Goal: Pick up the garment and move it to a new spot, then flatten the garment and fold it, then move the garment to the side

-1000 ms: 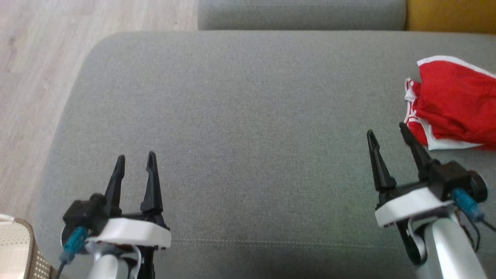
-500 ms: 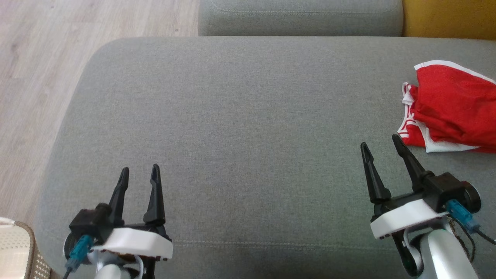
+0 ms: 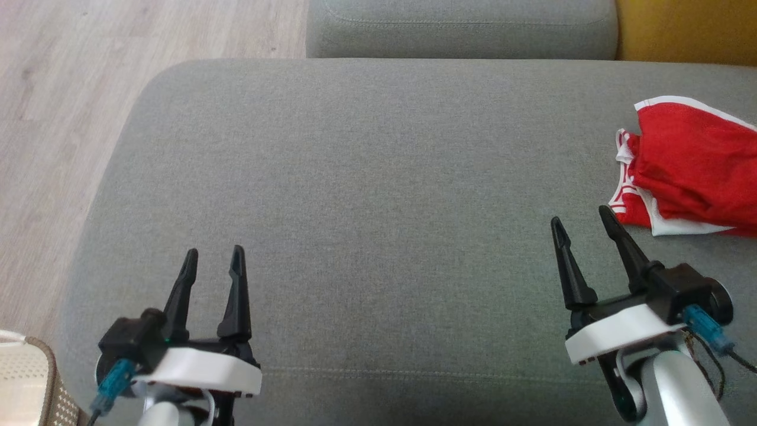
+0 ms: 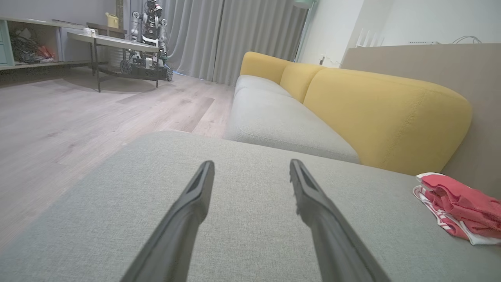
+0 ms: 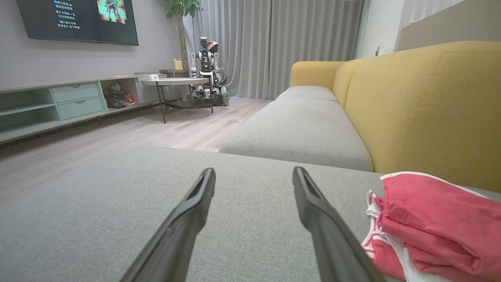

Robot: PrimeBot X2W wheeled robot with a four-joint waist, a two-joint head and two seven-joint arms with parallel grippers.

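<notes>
The garment [image 3: 692, 168] is red with white trim, lying bunched at the far right of the grey sofa seat; it also lies at the right in the left wrist view [image 4: 458, 207] and the right wrist view [image 5: 434, 223]. My right gripper [image 3: 582, 216] stands open just left of and nearer than the garment, apart from it, with nothing between its fingers [image 5: 188, 211]. Over the seat's near left part my left gripper [image 3: 214, 253] is open and empty, fingers [image 4: 195, 196] above bare fabric.
The grey seat cushion [image 3: 366, 177] spreads wide between the grippers. A second grey cushion [image 3: 461, 26] lies beyond it, with a yellow backrest [image 5: 426, 105] on the right. Wooden floor [image 3: 53, 118] drops off at the left. A woven basket [image 3: 29, 384] sits at the lower left.
The head view has shifted, so the seat and garment sit lower in the picture. Both grippers stay open; the right one now shows clear of the garment's edge.
</notes>
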